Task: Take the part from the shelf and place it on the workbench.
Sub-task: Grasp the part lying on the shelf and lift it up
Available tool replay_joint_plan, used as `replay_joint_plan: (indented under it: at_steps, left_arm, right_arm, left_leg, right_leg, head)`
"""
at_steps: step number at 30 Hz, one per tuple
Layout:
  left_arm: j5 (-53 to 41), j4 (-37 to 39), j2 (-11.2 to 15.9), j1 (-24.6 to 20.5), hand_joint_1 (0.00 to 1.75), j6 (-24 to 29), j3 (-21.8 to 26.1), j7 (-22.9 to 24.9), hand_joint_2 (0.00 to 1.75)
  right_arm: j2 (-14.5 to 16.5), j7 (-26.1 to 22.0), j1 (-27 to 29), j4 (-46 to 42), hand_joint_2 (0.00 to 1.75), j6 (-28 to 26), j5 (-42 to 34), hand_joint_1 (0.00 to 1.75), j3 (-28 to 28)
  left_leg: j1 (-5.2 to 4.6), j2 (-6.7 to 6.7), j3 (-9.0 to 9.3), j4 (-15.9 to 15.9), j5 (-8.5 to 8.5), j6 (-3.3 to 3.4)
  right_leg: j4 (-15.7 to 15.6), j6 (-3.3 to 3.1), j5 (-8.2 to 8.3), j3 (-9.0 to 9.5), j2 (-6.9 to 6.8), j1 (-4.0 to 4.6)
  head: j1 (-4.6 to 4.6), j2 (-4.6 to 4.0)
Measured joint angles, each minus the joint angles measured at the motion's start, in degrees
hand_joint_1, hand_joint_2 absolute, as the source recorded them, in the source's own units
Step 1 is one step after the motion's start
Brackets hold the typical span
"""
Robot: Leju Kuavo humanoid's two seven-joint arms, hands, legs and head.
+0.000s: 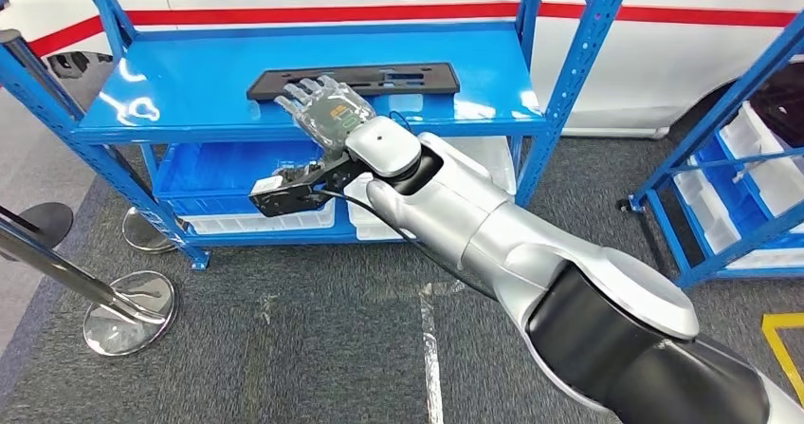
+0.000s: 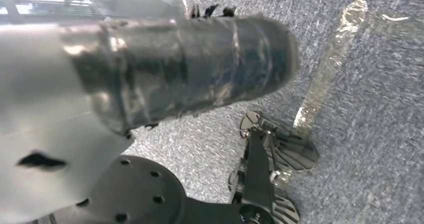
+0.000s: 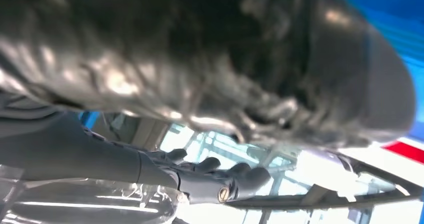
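Observation:
The part (image 1: 398,78) is a long flat black panel with slots, lying on the top board of the blue shelf (image 1: 190,82). My right arm reaches out to it, and my right hand (image 1: 327,111) hovers over the panel's left end, fingers stretched out and apart, holding nothing. In the right wrist view the dark fingers (image 3: 215,171) extend in front of bright windows, with the thick thumb (image 3: 250,58) close to the camera. My left hand (image 2: 190,68) hangs over the grey carpet with its taped thumb straight and nothing in it.
White bins (image 1: 256,220) sit on the shelf's lower level. A second blue rack (image 1: 730,187) with white bins stands at the right. Chrome stanchion bases (image 1: 128,310) are on the floor at the left. A white vehicle with a red stripe (image 1: 664,54) stands behind the shelf.

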Motion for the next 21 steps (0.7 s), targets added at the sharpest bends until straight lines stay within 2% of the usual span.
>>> replay_joint_plan:
  at_steps: [2, 4, 5, 7, 8, 9, 10, 11, 12, 13, 14, 16, 18, 19, 21]
  left_arm:
    - [-0.02, 0.00, 0.00, 0.03, 0.00, 0.00, 0.01, 0.02, 0.00]
    - [-0.05, 0.00, 0.00, 0.02, 0.00, 0.00, 0.01, 0.04, 0.00]
    - [-0.06, 0.00, -0.01, 0.00, 0.00, 0.00, 0.01, 0.07, 0.00]
    - [-0.08, 0.00, -0.02, -0.05, 0.00, -0.01, 0.01, 0.13, 0.00]
    - [-0.09, 0.00, -0.03, -0.05, 0.00, -0.01, 0.00, 0.15, 0.00]
    - [-0.11, 0.00, -0.03, -0.01, 0.00, -0.02, -0.01, 0.16, 0.00]
    - [-0.15, 0.00, -0.02, 0.03, 0.00, -0.05, 0.00, 0.15, 0.00]
    - [-0.24, 0.00, 0.01, 0.08, 0.00, -0.14, -0.01, 0.10, 0.00]
    - [-0.34, 0.00, 0.10, 0.12, 0.00, -0.25, -0.01, 0.04, 0.00]
    - [-0.46, 0.00, 0.20, 0.12, 0.00, -0.37, -0.01, -0.05, 0.00]
    - [-0.57, 0.00, 0.28, 0.07, 0.00, -0.48, -0.02, -0.16, 0.00]
    - [-0.79, 0.00, 0.35, -0.05, 0.00, -0.61, -0.04, -0.34, 0.00]
    - [-1.04, 0.01, 0.31, 0.07, 0.00, -0.70, -0.07, -0.40, 0.00]
    - [-1.15, 0.02, 0.29, 0.16, 0.00, -0.75, -0.09, -0.42, 0.00]
    - [-1.24, 0.02, 0.31, 0.24, 0.00, -0.81, -0.13, -0.43, 0.00]
  right_arm:
    - [-0.13, -0.04, 0.01, 0.02, 0.00, -0.08, 0.16, 0.00, 0.00]
    - [-0.16, -0.12, -0.10, -0.01, 0.00, -0.16, 0.31, 0.00, 0.00]
    - [-0.16, -0.20, -0.12, -0.02, 0.00, -0.19, 0.38, 0.00, 0.00]
    - [-0.17, -0.42, -0.09, -0.02, 0.00, -0.20, 0.53, 0.00, 0.00]
    - [-0.18, -0.51, -0.05, -0.02, 0.00, -0.22, 0.63, 0.00, 0.00]
    - [-0.19, -0.59, -0.02, -0.02, 0.00, -0.37, 0.72, 0.00, 0.00]
    - [-0.22, -0.67, -0.01, -0.02, 0.00, -0.70, 0.78, 0.00, 0.00]
    - [-0.29, -0.79, -0.01, -0.02, 0.00, -1.27, 0.68, 0.00, 0.00]
    - [-0.47, -1.01, -0.03, -0.02, 0.00, -2.07, 0.31, 0.00, -0.01]
    - [-0.65, -1.32, -0.08, -0.03, 0.00, -2.78, -0.24, 0.00, -0.02]
    - [-0.87, -1.65, -0.09, -0.03, 0.00, -3.30, -0.91, 0.00, -0.04]
    - [-1.22, -2.21, -0.03, -0.04, 0.00, -3.55, -1.99, 0.00, -0.10]
    - [-1.49, -2.62, 0.00, -0.05, 0.00, -3.23, -2.65, 0.00, -0.20]
    - [-1.61, -2.78, -0.10, -0.05, 0.00, -2.91, -2.88, 0.00, -0.28]
    - [-1.91, -3.03, -0.19, -0.06, 0.00, -1.88, -3.24, 0.00, -0.44]
  left_leg:
    - [0.09, 0.10, 0.05, 0.15, -0.43, -0.40]
    - [0.12, 0.31, -1.25, 3.22, -2.07, -0.75]
    - [0.11, 0.40, -2.85, 6.44, -3.41, -0.87]
    - [0.07, 0.42, -7.19, 13.88, -5.68, -0.96]
    - [0.05, 0.42, -8.89, 16.21, -5.77, -0.89]
    - [-0.01, 0.42, -9.58, 16.34, -4.60, -0.69]
    - [-0.12, 0.41, -9.13, 14.23, -2.45, -0.36]
    - [-0.29, 0.41, -7.76, 10.39, 0.24, 0.11]
    - [-0.53, 0.42, -6.09, 6.57, 2.21, 0.65]
    - [-0.82, 0.41, -4.63, 3.32, 3.30, 1.10]
    - [-1.09, 0.40, -3.76, 1.40, 3.53, 1.41]
    - [-1.38, 0.33, -3.22, 0.15, 2.99, 1.64]
    - [-1.00, 0.43, -2.59, -0.61, 2.97, 1.82]
    - [-0.78, 0.50, -2.14, -1.01, 2.96, 2.00]
    - [-0.64, 0.59, -1.44, -1.30, 2.71, 2.40]
  right_leg:
    - [-0.18, -0.73, -0.23, 0.19, 0.08, -0.09]
    - [-0.39, -1.44, -0.48, 0.79, 0.07, -0.27]
    - [-0.42, -1.73, -0.66, 1.09, 0.04, -0.22]
    - [-0.41, -2.15, -1.05, 1.54, 0.00, 0.04]
    - [-0.40, -2.26, -1.25, 1.78, 0.03, 0.20]
    - [-0.39, -2.33, -1.48, 2.08, 0.09, 0.36]
    - [-0.39, -2.35, -1.74, 2.47, 0.19, 0.50]
    - [-0.40, -2.32, -2.03, 2.92, 0.27, 0.60]
    - [-0.46, -2.24, -2.31, 3.27, 0.30, 0.69]
    - [-0.48, -2.11, -2.53, 3.43, 0.33, 0.75]
    - [-0.53, -1.88, -2.64, 3.43, 0.29, 0.74]
    - [-0.75, -1.36, -2.72, 3.33, 0.22, 0.71]
    - [-0.35, -0.76, -3.29, 3.23, 0.07, 0.78]
    - [1.17, -0.46, -4.15, 2.61, 0.00, 0.80]
    - [7.54, 0.09, -6.76, -0.59, -0.13, 0.58]
  head:
    - [-0.10, 0.00]
    - [-0.23, 0.00]
    - [-0.30, 0.00]
    - [-0.37, 0.00]
    - [-0.38, 0.00]
    - [-0.37, 0.00]
    - [-0.38, 0.00]
    - [-0.38, 0.00]
    - [-0.32, 0.00]
    - [-0.28, 0.01]
    - [-0.29, 0.01]
    - [-0.34, 0.01]
    - [-0.33, 0.00]
    - [-0.28, 0.01]
    - [-0.15, 0.00]
